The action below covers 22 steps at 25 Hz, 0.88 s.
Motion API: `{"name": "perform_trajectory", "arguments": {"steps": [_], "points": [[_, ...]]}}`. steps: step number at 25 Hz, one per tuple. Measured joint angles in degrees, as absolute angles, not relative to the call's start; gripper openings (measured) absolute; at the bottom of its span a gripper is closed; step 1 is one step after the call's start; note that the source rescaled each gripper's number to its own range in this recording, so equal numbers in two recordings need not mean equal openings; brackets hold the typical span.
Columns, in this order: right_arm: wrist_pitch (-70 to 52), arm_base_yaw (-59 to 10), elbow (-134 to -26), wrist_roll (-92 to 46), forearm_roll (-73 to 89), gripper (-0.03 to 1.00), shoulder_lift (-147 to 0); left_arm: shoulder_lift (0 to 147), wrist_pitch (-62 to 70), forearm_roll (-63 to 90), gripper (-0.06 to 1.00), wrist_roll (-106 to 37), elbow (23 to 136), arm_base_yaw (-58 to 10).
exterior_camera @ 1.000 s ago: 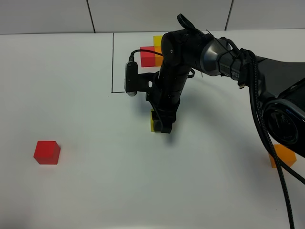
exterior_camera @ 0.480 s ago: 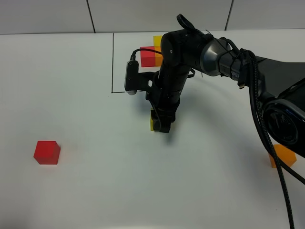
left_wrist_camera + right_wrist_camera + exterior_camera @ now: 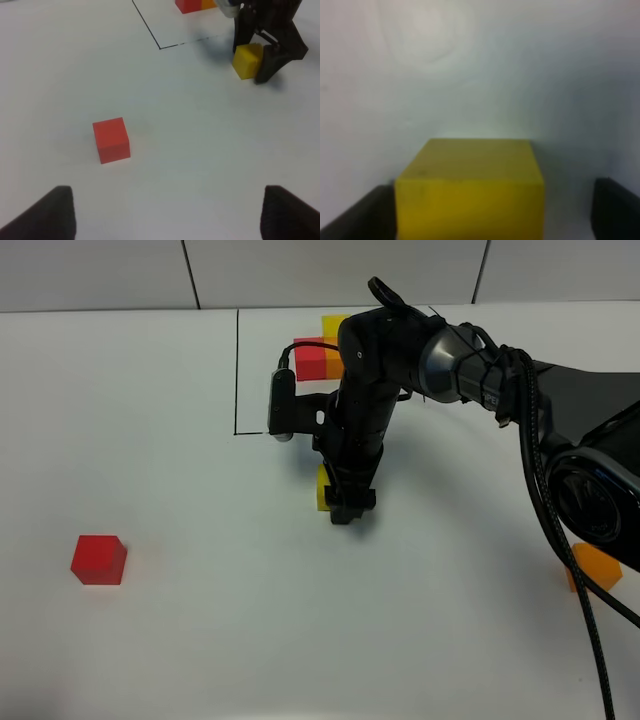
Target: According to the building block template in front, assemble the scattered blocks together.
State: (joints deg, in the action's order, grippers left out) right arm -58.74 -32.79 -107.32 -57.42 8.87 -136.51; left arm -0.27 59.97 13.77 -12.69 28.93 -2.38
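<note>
The yellow cube (image 3: 323,488) (image 3: 247,61) (image 3: 470,190) rests on the white table below the black frame. My right gripper (image 3: 339,504) (image 3: 492,220) stands over it, open; one finger is close beside the cube and the other well apart. At the far left lies the red cube (image 3: 98,559) (image 3: 111,140), ahead of my open, empty left gripper (image 3: 165,212). The orange cube (image 3: 598,565) sits at the right edge, partly behind the right arm's cable. The template (image 3: 322,355) (image 3: 192,5) is at the back inside the drawn frame, partly hidden by the right arm.
The thin black frame line (image 3: 237,370) runs down the back middle of the table (image 3: 200,640). The right arm and its black cable (image 3: 560,540) stretch across the right side. A tiled wall (image 3: 100,270) borders the far edge.
My right gripper has opened over the yellow cube, which sits free on the table. The arm has shifted slightly. The left gripper and the other cubes have not moved.
</note>
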Motion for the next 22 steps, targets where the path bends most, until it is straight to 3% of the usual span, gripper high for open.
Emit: {"name": "perform_trajectory", "arguments": {"steps": [2, 4, 12, 22], "points": [[-58.74, -32.79, -107.32, -56.63, 7.96, 0.83, -136.22, -0.27, 59.97, 13.77, 0.7, -12.69, 28.93, -2.38], [-59.25, -32.72, -106.98, -55.49, 6.86, 0.86, -135.51, -0.27, 59.97, 13.77, 0.7, -12.69, 28.93, -2.38], [-56.91, -26.85, -102.15, -42.55, 6.4, 0.87, -124.61, -0.27, 59.97, 13.77, 0.7, -12.69, 28.93, -2.38], [-35.7, -12.03, -58.03, -11.79, 5.51, 0.87, -94.3, -0.27, 59.97, 13.77, 0.7, -12.68, 28.93, -2.38]]}}
